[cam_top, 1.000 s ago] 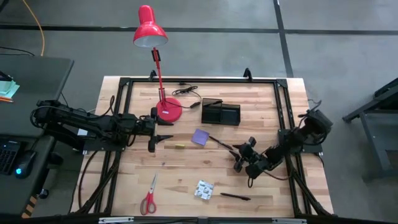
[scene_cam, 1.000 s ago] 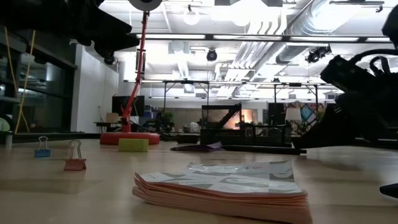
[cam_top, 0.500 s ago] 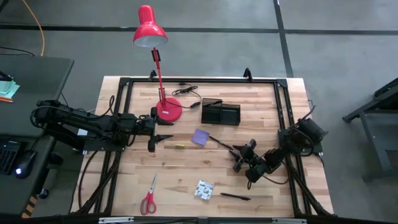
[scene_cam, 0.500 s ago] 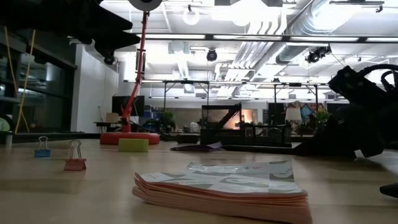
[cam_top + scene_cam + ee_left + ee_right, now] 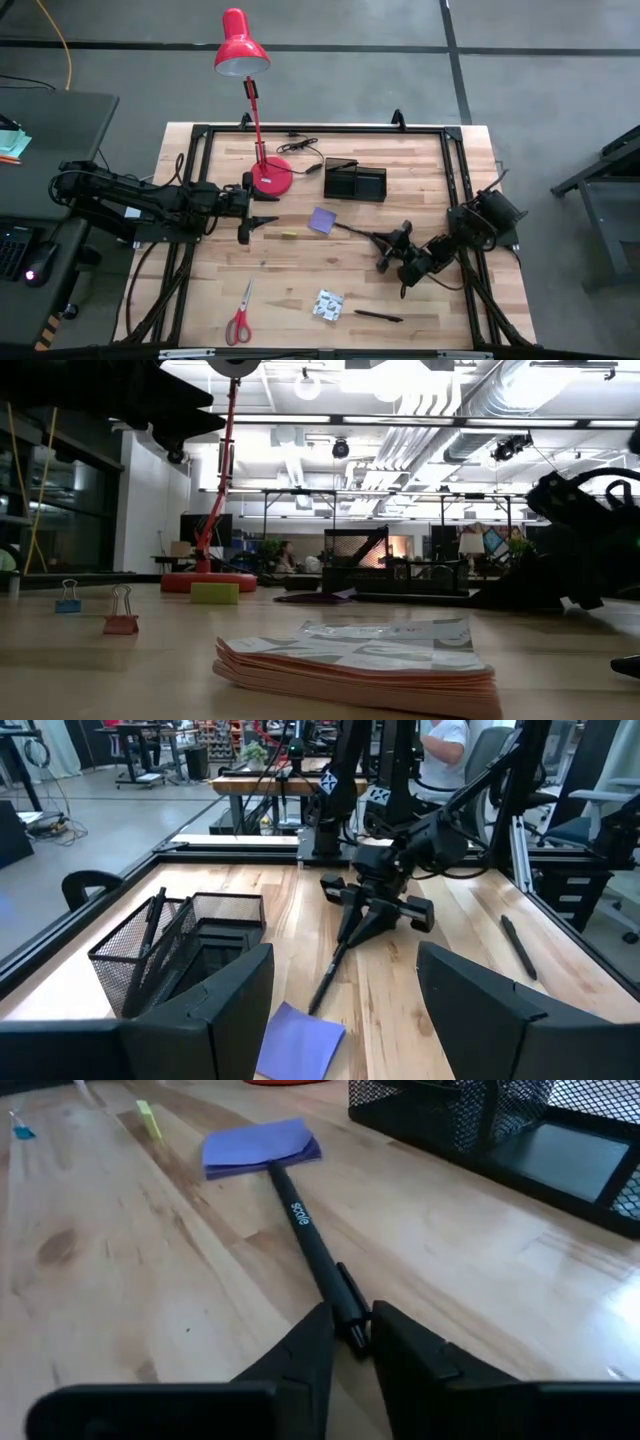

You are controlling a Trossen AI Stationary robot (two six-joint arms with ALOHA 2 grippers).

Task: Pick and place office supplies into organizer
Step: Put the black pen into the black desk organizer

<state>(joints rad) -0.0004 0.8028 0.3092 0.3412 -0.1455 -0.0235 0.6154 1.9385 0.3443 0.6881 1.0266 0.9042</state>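
A black pen (image 5: pixel 312 1252) lies flat on the desk, its far tip touching the purple notepad (image 5: pixel 260 1144), its near end clamped between the closed fingers of the right gripper (image 5: pixel 350 1332) toward the desk's right edge. The black mesh organizer (image 5: pixel 355 182) stands near the far edge, beside the red lamp base (image 5: pixel 271 177). The left gripper (image 5: pixel 262 207) hovers near the lamp base with jaws spread wide, holding nothing.

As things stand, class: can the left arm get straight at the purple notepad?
Probably yes. The left gripper hangs open just beside the purple notepad, with only bare table between them. The pen touching the notepad's far side is held by the right gripper, clear of that path.
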